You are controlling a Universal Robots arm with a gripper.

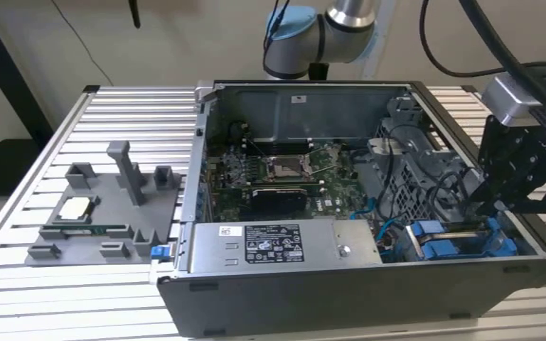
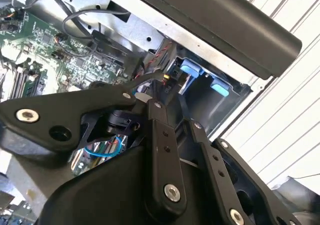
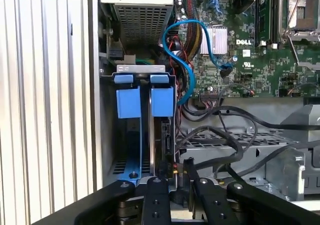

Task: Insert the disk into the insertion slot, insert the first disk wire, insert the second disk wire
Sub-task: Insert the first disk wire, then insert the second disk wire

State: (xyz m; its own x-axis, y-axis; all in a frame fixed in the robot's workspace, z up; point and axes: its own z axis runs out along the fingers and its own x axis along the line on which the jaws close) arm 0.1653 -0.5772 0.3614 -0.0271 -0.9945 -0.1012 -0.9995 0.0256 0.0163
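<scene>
Ribbed metal counter (image 1: 121, 99) across the whole scene, and on it sits the open case (image 1: 349, 305), side panel off and motherboard (image 1: 283, 170) in plain sight. On the exterior view's left, a grey tray (image 1: 102, 213) with upright posts lies beside the case. The power supply (image 1: 283, 245) runs along the case's near wall. From the right edge the arm (image 1: 349, 14) comes in and reaches down over the corner of the case on the exterior view's right.

Now to that corner. The gripper (image 1: 489, 204) is down inside the drive bay, right over the blue carriers. In the first wrist view two blue tabs stand side by side in the bay. The disk (image 3: 162, 102) is the one farther from the case wall, its dark edge running down the slot, so it is already seated.

In both wrist views the gripper looks clenched, its tips drawn close on the connector of a black wire (image 2: 150, 78). That connector, with a small yellow-red mark, sits just beside the disk's end. Whether it is plugged in, I can't tell.

A blue cable (image 3: 185, 45) loops from the motherboard down toward the bay.
</scene>
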